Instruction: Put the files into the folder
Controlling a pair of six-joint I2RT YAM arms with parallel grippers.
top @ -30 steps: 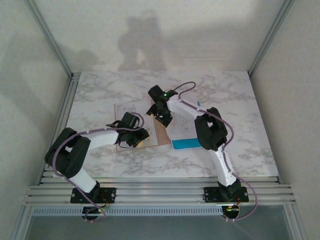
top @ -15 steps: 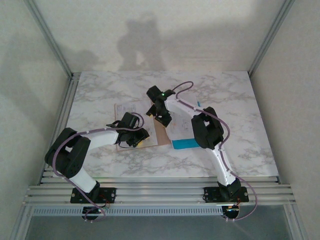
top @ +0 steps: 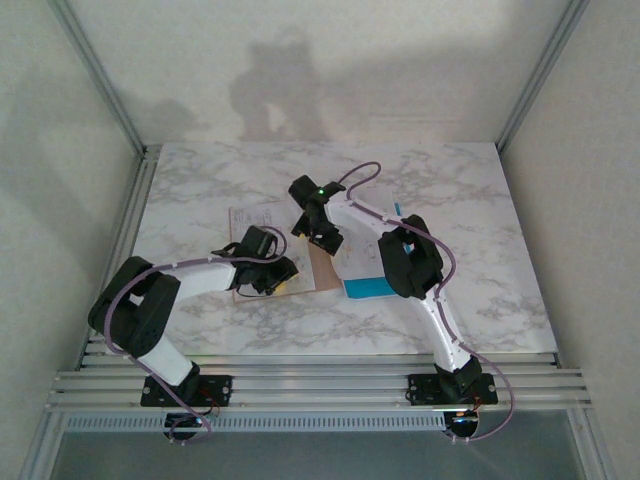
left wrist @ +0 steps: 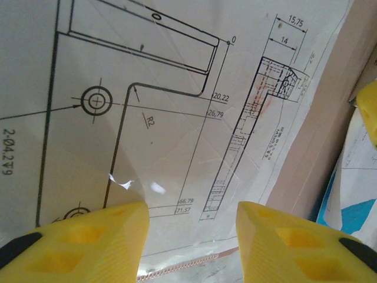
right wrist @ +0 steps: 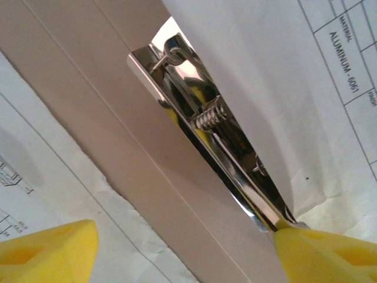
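The pinkish-brown folder [top: 322,266] lies open mid-table, with white printed files on both halves: one sheet [top: 250,222] on the left, and others on the right with a blue sheet [top: 366,289] under them. My left gripper [top: 276,276] stands open low over the left sheet's drawing [left wrist: 147,106], nothing between its fingers [left wrist: 100,236]. A strip of the folder [left wrist: 321,141] and a blue corner [left wrist: 356,215] show to its right. My right gripper [top: 322,234] is open above the folder's spine [right wrist: 112,124]. Its right fingertip [right wrist: 321,256] is at the end of the folder's metal spring clip [right wrist: 218,132], which lies beside a white sheet [right wrist: 283,65].
The marble table [top: 450,190] is walled by white panels with metal posts [top: 100,75] on the left and right. The right arm's elbow [top: 408,262] hangs over the right-hand sheets. Bare marble lies behind and to the right of the folder.
My right gripper has sunk a little over the folder's spine. The left arm and the papers have stayed put.
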